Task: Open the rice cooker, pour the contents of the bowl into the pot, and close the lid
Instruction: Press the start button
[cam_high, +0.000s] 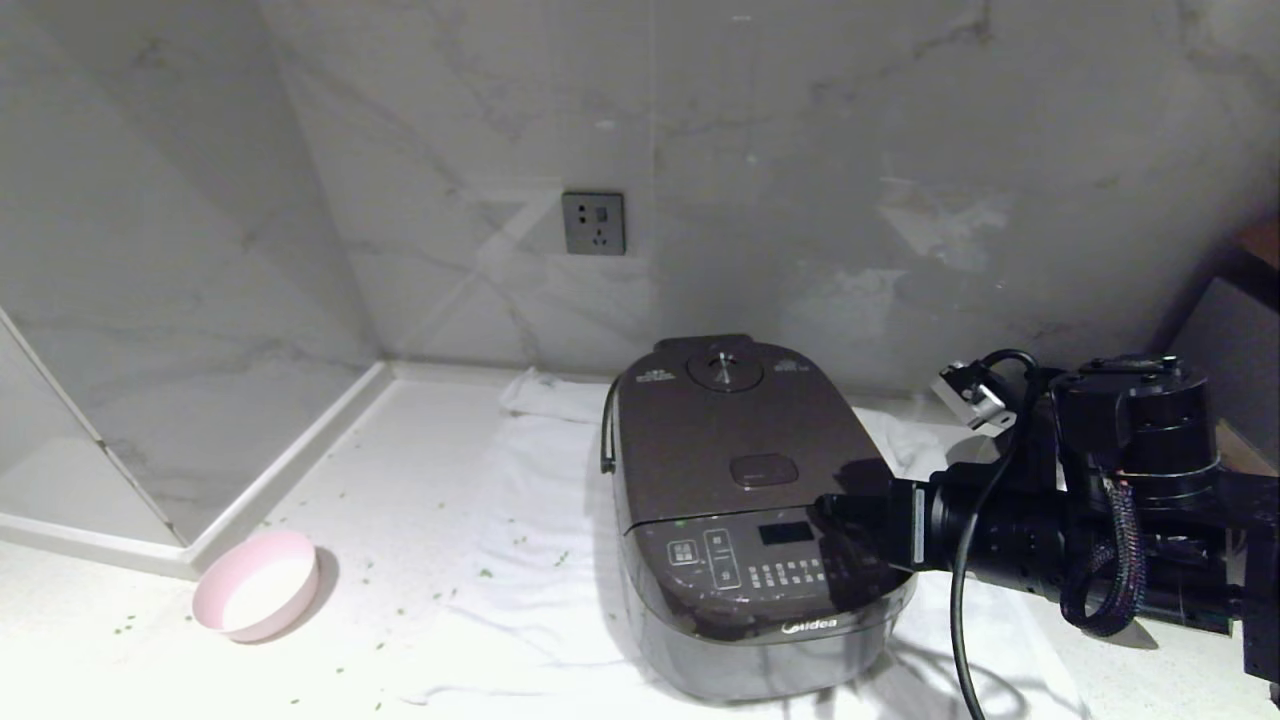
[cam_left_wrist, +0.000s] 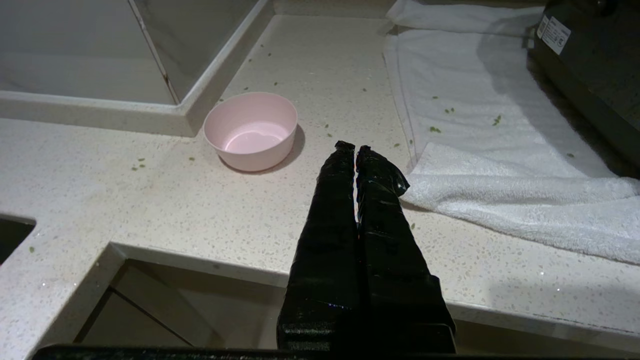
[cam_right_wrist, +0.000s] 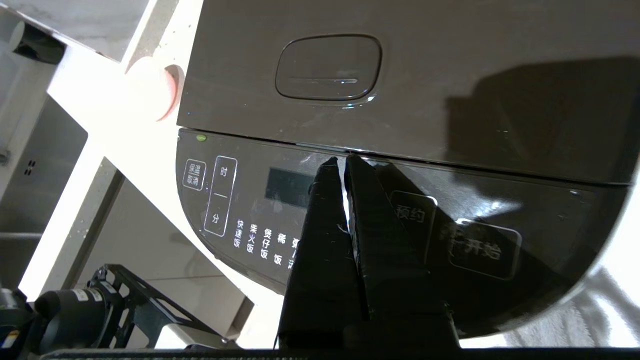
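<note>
Right gripper (cam_right_wrist: 345, 159) pressed together at the closed Midea rice cooker's (cam_high: 745, 500) front panel; left gripper (cam_left_wrist: 356, 147) pressed together near the empty pink bowl (cam_left_wrist: 251, 130).

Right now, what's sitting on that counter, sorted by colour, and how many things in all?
Dark brown-black: 1, the rice cooker with its lid down
Pale pink: 1, the bowl, which looks empty
White: 1, the towel under the cooker
Total: 3, not counting the scattered green bits, too small to tally.
</note>
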